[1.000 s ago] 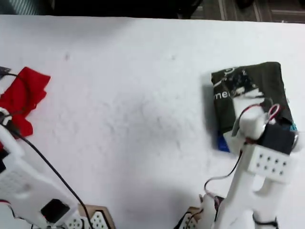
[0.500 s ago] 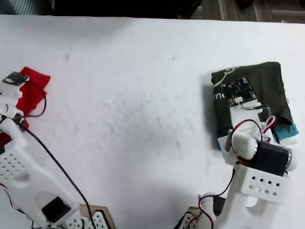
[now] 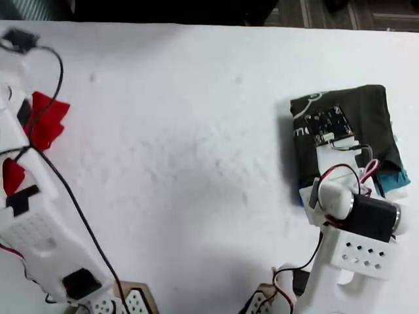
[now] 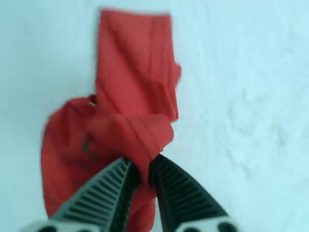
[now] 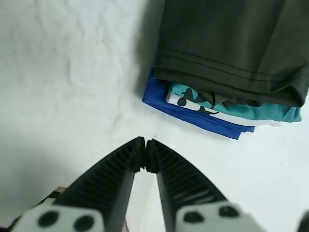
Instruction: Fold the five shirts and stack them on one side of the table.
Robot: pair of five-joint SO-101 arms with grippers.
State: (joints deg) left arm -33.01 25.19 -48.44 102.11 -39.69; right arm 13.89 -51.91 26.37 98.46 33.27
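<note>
High view, from the left: the left arm (image 3: 33, 229), white plastic with a grid of small holes, stands over the red shirt (image 3: 47, 121), whose soft crumpled patches show beside it near the left edge of the table (image 3: 196, 163). Closer up, the left end effector (image 4: 142, 166) has its dark, ribbed fingers (image 4: 104, 193) pressed on a twisted fold of that shirt. A flat rectangular flap lies beyond the pinch and a rounded bunch lies beside it. We see no writing on the red cloth.

A broad stretch of white, faintly pebbled table runs from there to the right side. Its far edge is a straight line against a dark floor.

On the right sits the stack of folded shirts. The dark green shirt (image 3: 363, 111) is on top, squared off, with a stitched hem (image 5: 217, 70) along its near side. Pale print shows at its left edge, but we cannot read it. Under it a teal shirt (image 5: 270, 112) with a dark printed figure peeps out, and below that a blue shirt (image 5: 193, 113) juts towards the near left. The stack lies close to the table's right edge.

The right arm (image 3: 353, 255), white with a black motor (image 3: 373, 219), hangs over the stack's near part, and a small circuit board (image 3: 327, 125) rests above the green cloth. The right end effector (image 5: 145, 145) has its ribbed fingers pressed together on nothing, over bare table just near of the blue shirt's corner.
</note>
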